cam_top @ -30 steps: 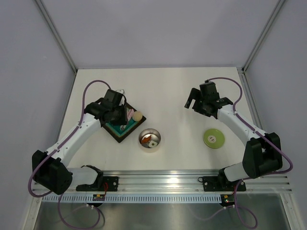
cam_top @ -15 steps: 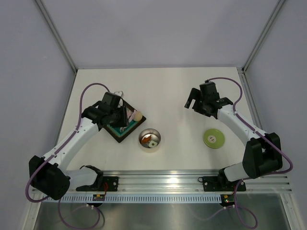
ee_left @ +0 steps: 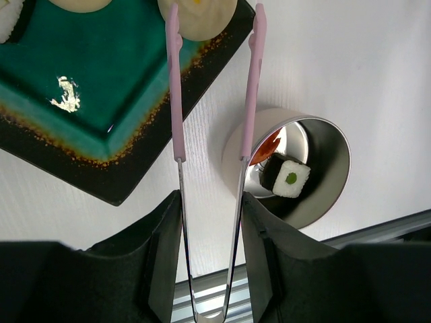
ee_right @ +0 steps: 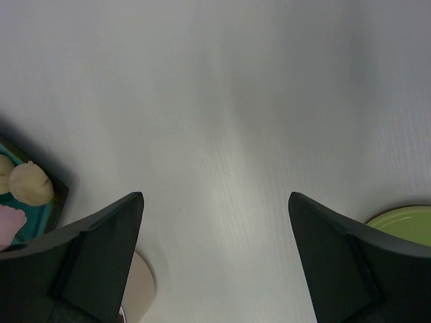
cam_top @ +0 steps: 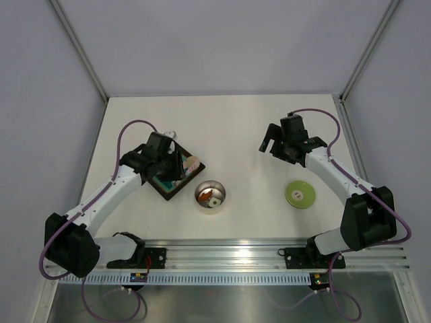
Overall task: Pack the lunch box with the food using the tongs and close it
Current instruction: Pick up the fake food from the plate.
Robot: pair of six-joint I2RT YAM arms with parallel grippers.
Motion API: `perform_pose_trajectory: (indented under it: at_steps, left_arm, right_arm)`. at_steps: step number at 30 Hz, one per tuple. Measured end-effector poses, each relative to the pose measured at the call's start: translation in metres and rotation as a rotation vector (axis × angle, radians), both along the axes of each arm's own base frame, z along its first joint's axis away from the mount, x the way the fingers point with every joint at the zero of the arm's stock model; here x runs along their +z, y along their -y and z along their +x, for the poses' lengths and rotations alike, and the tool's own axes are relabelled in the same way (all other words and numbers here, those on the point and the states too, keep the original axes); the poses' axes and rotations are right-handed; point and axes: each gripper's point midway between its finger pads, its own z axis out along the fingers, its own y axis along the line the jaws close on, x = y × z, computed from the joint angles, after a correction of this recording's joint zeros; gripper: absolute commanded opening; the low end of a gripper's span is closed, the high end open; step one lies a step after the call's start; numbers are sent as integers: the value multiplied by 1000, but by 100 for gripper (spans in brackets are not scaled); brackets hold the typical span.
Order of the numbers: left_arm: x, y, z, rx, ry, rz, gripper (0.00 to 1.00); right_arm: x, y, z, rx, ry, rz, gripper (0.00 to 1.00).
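This is looking like a robotics lab, a closed test cell; plain pale walls are boxing in a white table on three sides; metal struts are running up the back corners; an aluminium rail is lying along the near edge and carrying two arms bolted side by side; purple cables are looping off them; the food is showing as small toy pieces; the light is falling flat and even over the bare surfaces.
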Motion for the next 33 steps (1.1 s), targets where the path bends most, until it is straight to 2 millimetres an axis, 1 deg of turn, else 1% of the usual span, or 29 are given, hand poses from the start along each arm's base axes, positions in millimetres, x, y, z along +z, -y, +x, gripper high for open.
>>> perform_pose_trajectory:
  at_steps: [10, 18, 30, 33]
  left_arm:
    - [-10, -2, 1, 8, -15, 19, 41]
    - [-22, -1, 7, 15, -28, 32, 41]
    - [-24, -8, 13, 59, -9, 66, 42]
    - [-24, -9, 14, 65, -6, 70, 45]
  right_arm:
    - [0, 0, 0, 0, 1, 1, 96]
    - [1, 0, 1, 1, 3, 1, 96]
    - [2, 0, 1, 0, 4, 1, 96]
    - [2, 0, 1, 0, 4, 1, 96]
